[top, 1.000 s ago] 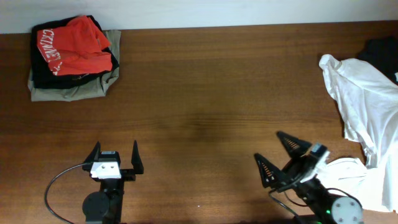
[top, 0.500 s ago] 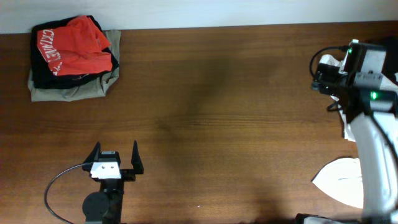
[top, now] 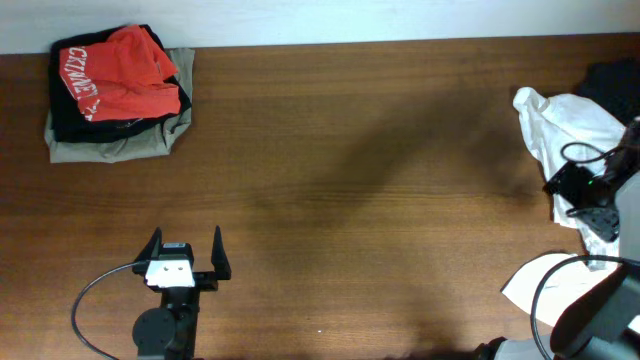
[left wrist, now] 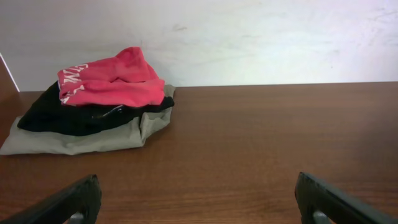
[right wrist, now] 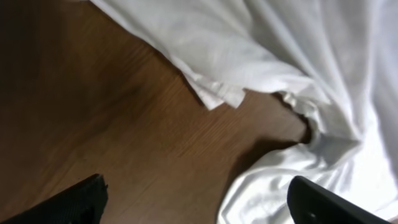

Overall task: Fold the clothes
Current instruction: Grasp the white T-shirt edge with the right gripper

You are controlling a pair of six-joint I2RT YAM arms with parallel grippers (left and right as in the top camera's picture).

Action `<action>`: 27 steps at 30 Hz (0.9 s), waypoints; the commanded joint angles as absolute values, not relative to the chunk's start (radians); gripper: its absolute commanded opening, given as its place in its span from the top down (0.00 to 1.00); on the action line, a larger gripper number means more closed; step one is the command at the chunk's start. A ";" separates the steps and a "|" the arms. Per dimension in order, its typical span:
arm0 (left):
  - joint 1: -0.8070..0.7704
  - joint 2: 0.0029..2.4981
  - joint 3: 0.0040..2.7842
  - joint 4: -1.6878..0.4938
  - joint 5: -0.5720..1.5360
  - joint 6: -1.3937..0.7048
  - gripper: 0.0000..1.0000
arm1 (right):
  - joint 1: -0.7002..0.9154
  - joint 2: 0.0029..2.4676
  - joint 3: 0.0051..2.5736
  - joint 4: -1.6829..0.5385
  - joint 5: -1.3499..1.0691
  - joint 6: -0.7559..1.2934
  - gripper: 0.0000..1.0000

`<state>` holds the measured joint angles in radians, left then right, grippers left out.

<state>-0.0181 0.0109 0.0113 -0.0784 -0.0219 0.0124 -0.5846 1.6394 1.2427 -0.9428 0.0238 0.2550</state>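
Note:
A crumpled white garment (top: pixel 570 135) lies at the table's right edge; the right wrist view shows its folds (right wrist: pixel 261 50) close up. My right gripper (top: pixel 590 200) hangs over it, open and empty, with bare wood and white cloth between its fingers (right wrist: pixel 199 202). A stack of folded clothes (top: pixel 115 90), red on black on khaki, sits at the back left and shows in the left wrist view (left wrist: pixel 102 102). My left gripper (top: pixel 186 255) rests open and empty near the front edge, its fingers wide over bare wood (left wrist: pixel 199 199).
A dark garment (top: pixel 615 80) lies at the far right corner behind the white one. A white cloth or sheet (top: pixel 545 285) lies at the front right. A pale wall (left wrist: pixel 249 37) stands behind the table.
My right arm has swung from the front of the table to the far right, then come down over the white garment. The left arm has not moved.

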 commanded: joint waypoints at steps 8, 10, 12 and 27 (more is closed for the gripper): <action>-0.012 0.005 0.009 -0.083 -0.014 0.031 0.01 | -0.583 1.639 1.034 -0.752 0.012 0.239 0.01; -0.012 0.005 0.009 -0.083 -0.014 0.031 0.01 | -0.583 1.640 1.017 -0.714 0.012 0.240 0.01; -0.012 0.005 0.009 -0.083 -0.014 0.031 0.01 | -0.583 1.641 1.006 -0.693 0.012 0.240 0.01; -0.012 0.005 0.009 -0.083 -0.014 0.031 0.01 | -0.583 1.643 0.947 -0.627 0.044 0.240 0.01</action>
<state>-0.0181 0.0109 0.0113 -0.0788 -0.0219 0.0124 -0.5846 1.6402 0.9569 -0.6338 0.0505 0.2359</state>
